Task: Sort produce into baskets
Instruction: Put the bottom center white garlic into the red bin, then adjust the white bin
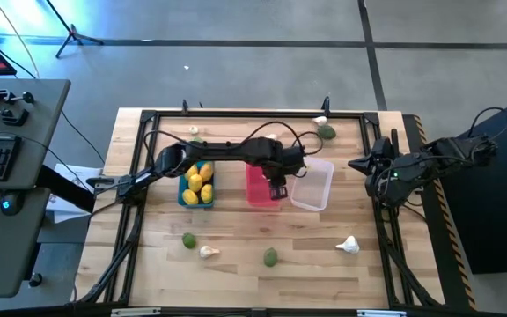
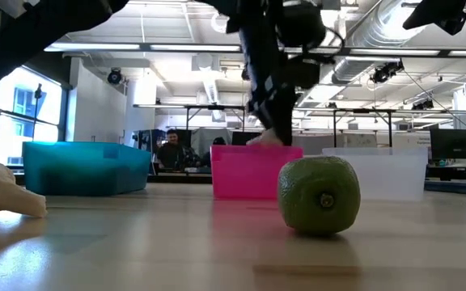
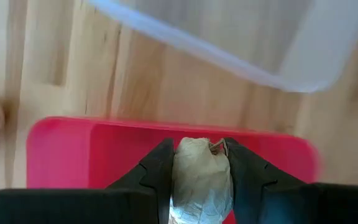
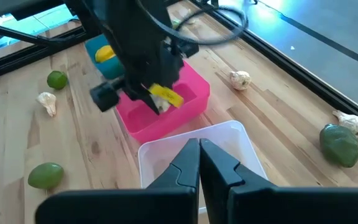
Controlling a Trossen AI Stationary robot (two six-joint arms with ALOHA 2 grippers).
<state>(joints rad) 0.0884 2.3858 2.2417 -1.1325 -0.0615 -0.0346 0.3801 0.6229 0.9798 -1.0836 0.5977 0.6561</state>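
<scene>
My left gripper [image 1: 275, 187] hangs over the pink-red basket [image 1: 260, 189] and is shut on a white garlic bulb [image 3: 199, 174]. It also shows in the low view [image 2: 269, 133], reaching down at the basket's rim. The blue basket [image 1: 197, 183] holds several yellow lemons [image 1: 199, 181]. The translucent white basket [image 1: 313, 183] stands to the right of the pink-red one. My right gripper [image 4: 199, 149] is shut and empty, waiting by the white basket's right side [image 1: 356, 165]. My left gripper pinches the garlic bulb between its two fingers, one on each side of the bulb [image 3: 180, 168]. The fingers point down from above. The bulb is lifted clear over the inside of the pink-red basket [image 3: 104, 155].
Loose produce lies on the wooden table: a green fruit [image 1: 188, 239], a garlic [image 1: 207, 252], a green fruit [image 1: 271, 256] and a garlic [image 1: 349, 246] near the front; a garlic [image 1: 320, 121], a green fruit [image 1: 326, 132] and a garlic [image 1: 194, 130] at the back. A person sits in the room beyond.
</scene>
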